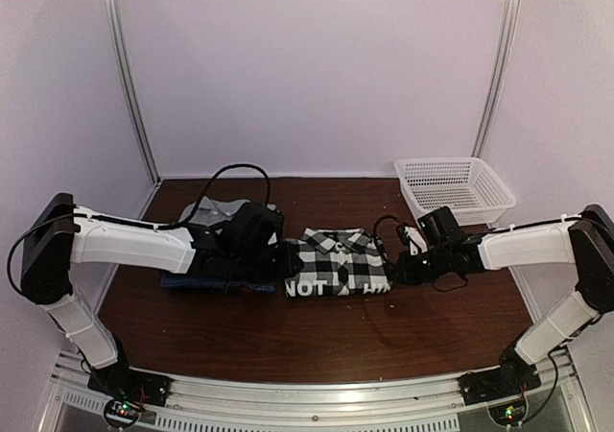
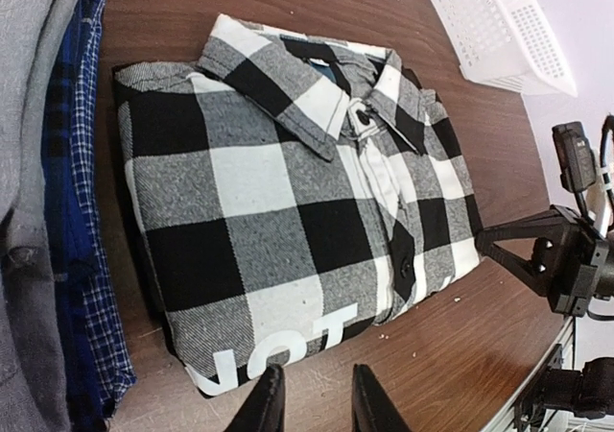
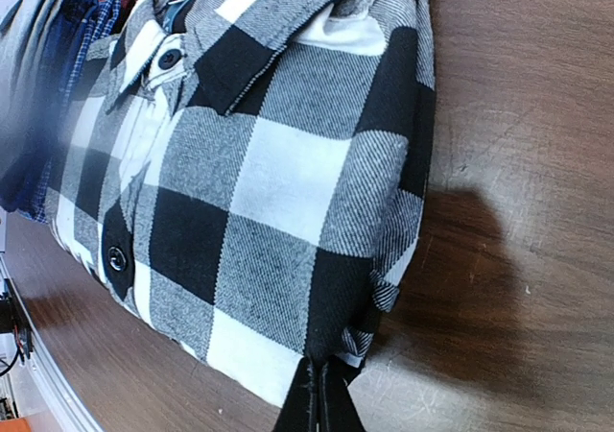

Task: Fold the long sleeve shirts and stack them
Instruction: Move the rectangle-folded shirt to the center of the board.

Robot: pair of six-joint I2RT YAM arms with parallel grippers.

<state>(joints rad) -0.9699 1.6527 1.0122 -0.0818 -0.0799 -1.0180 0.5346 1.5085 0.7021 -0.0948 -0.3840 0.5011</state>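
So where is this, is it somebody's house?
More likely a robot lab booth: plain white walls, two robot arms bolted to a metal rail, and a folded plaid shirt laid out on the table.

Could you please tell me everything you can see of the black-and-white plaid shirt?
The plaid shirt is soft woven cloth in large black, white and grey checks, folded into a neat rectangle, collar and buttoned placket facing up, white letters printed at one edge. It lies flat on the brown table, close beside the blue shirt. The right gripper, shut, meets one corner.
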